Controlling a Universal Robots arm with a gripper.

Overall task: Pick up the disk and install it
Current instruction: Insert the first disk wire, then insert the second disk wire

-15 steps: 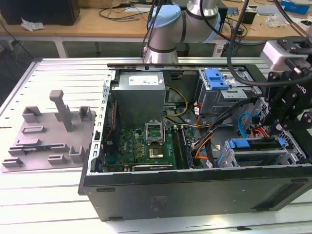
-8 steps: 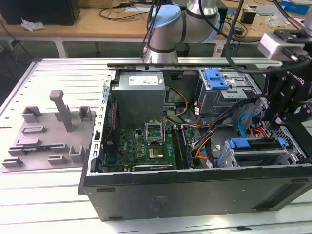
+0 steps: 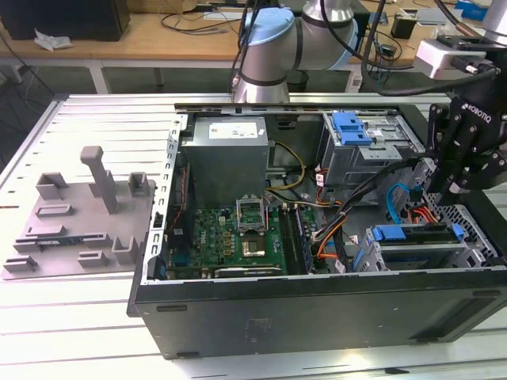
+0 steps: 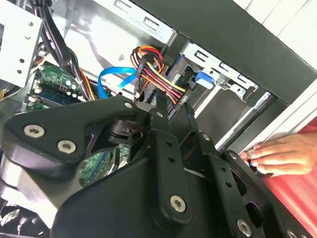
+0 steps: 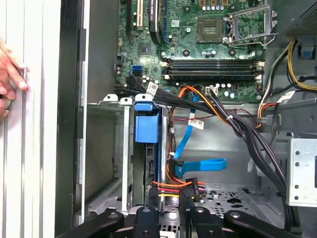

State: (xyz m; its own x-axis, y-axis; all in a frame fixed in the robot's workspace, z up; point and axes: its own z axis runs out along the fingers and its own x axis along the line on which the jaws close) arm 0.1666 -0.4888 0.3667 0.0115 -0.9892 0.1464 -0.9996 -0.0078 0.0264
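Note:
The disk point(image 3: 413, 247) sits on edge in the lower bay near the case's front, on the exterior view's right, its blue carrier frame on top. In both wrist views the disk point(image 5: 147, 128) point(image 4: 204, 79) shows as a blue tab standing in the grey bay. My gripper point(image 3: 448, 195) hangs just above and beside that bay. Its black fingers point(image 5: 148, 213) stand a little apart, and the gripper point(image 5: 170, 198) point(image 4: 173, 106) holds nothing; red, yellow and black wires show through the gap.
A person's hand point(image 5: 10, 74) point(image 4: 277, 156) rests on the white table, away from the case. A blue data cable point(image 5: 203, 164) and power wires cross below me. A grey drive cage point(image 3: 356, 134) with a blue latch sits further back. The grey fixture plate point(image 3: 79, 214) lies on the exterior view's left.

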